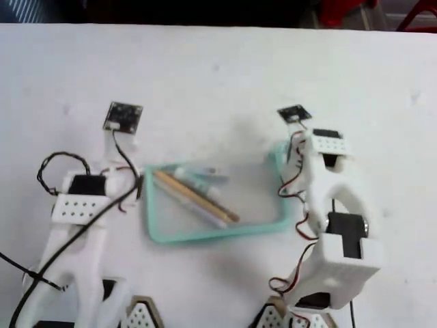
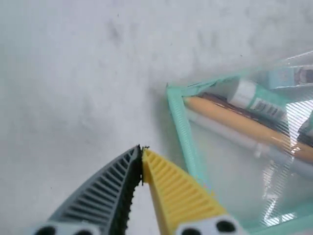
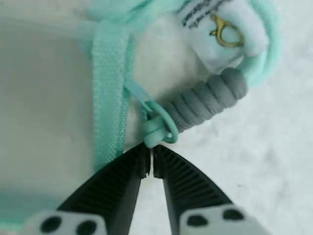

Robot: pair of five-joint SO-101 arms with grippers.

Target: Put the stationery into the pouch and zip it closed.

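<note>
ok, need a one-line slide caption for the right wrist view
Right claw, slightly open, tips at the zipper pull of the pouch; grey cord and white tag beside it.

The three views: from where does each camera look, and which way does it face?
High view: above the table, facing down; left arm, right arm and pouch show.
Left wrist view: on the left arm, facing the pouch's corner; left gripper shows.
Right wrist view: on the right arm, facing the zipper pull; right gripper shows.
Shared: all three see the pouch.
</note>
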